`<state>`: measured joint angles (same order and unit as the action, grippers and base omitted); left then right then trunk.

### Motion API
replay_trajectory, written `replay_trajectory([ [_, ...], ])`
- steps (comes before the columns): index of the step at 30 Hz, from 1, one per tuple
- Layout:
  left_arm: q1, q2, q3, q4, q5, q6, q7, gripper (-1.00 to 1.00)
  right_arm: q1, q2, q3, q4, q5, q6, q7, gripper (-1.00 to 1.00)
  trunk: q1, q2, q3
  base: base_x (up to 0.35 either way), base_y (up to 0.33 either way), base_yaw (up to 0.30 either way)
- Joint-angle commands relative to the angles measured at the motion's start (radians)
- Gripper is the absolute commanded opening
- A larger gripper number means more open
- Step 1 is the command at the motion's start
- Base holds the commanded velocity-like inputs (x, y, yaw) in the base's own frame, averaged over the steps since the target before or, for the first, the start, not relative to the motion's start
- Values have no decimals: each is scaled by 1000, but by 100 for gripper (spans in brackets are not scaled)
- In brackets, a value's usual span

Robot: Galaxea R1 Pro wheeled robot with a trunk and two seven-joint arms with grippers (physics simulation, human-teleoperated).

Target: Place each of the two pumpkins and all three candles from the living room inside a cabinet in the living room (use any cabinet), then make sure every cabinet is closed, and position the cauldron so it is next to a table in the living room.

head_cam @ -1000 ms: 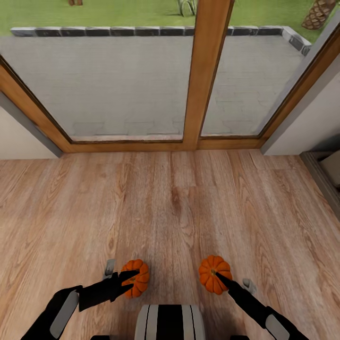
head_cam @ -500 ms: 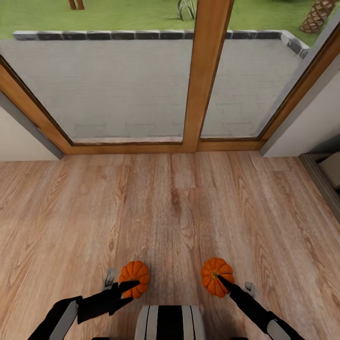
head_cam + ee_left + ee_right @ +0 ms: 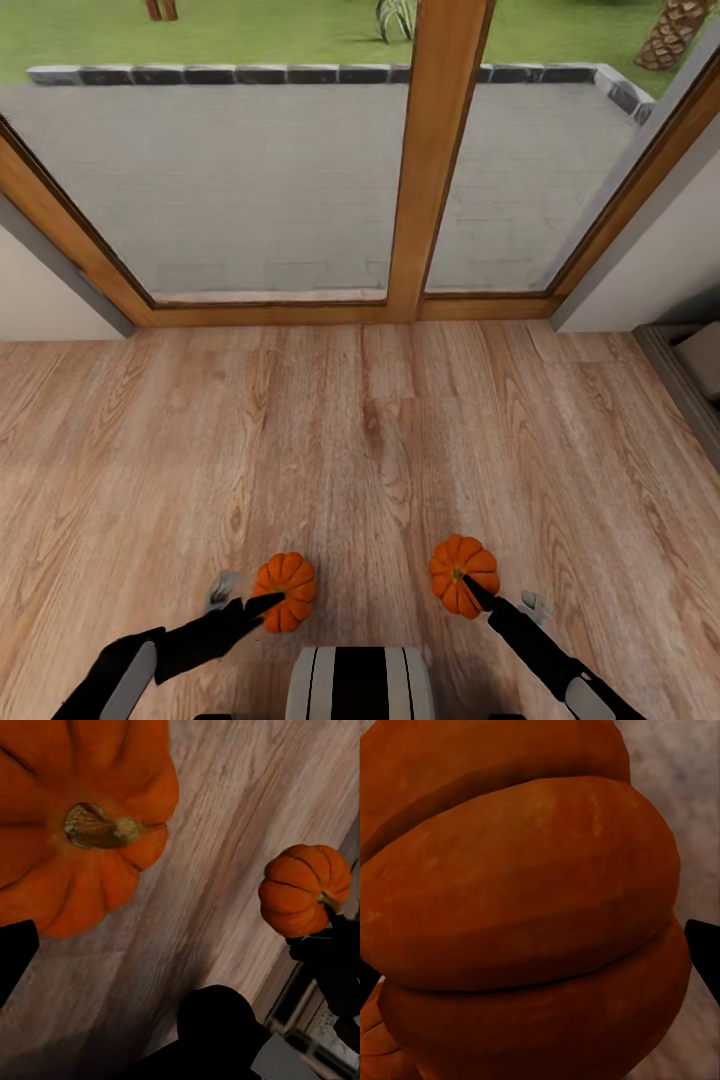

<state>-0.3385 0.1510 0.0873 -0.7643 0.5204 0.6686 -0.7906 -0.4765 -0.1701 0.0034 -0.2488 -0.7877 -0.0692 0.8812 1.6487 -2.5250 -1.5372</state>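
orange ribbed pumpkin (image 3: 525,907) close up, pale floor (image 3: 690,810)

Head view looks steeply down; wrist views sit close — sharing the pumpkins (image 3: 285,592) (right closest).

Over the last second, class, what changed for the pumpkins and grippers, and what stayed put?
The left gripper drew back toward the robot while its pumpkin stayed put; the right gripper and right pumpkin shifted slightly right. Only the right gripper stays clamped on its pumpkin. The wooden floor and window frame look unchanged.
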Motion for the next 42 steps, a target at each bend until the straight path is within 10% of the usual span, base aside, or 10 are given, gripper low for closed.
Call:
replay_trajectory([
  [1,0,4,1,1,3,-6,0,100,-1,0,0,1,1,-6,4,-100,0,0,-1,0,0,0],
  [16,-1,1,-6,75,-6,-160,31,100,-1,-4,12,-20,1,17,144,-100,0,0,-1,0,0,0],
  [28,-1,-1,-8,76,-7,-193,31,100,-1,-2,39,-273,-2,334,177,-100,0,0,-1,0,0,0],
  [42,-1,1,-1,76,-4,-194,37,100,-1,-6,40,-276,-1,339,206,-100,0,0,-1,0,0,0],
])
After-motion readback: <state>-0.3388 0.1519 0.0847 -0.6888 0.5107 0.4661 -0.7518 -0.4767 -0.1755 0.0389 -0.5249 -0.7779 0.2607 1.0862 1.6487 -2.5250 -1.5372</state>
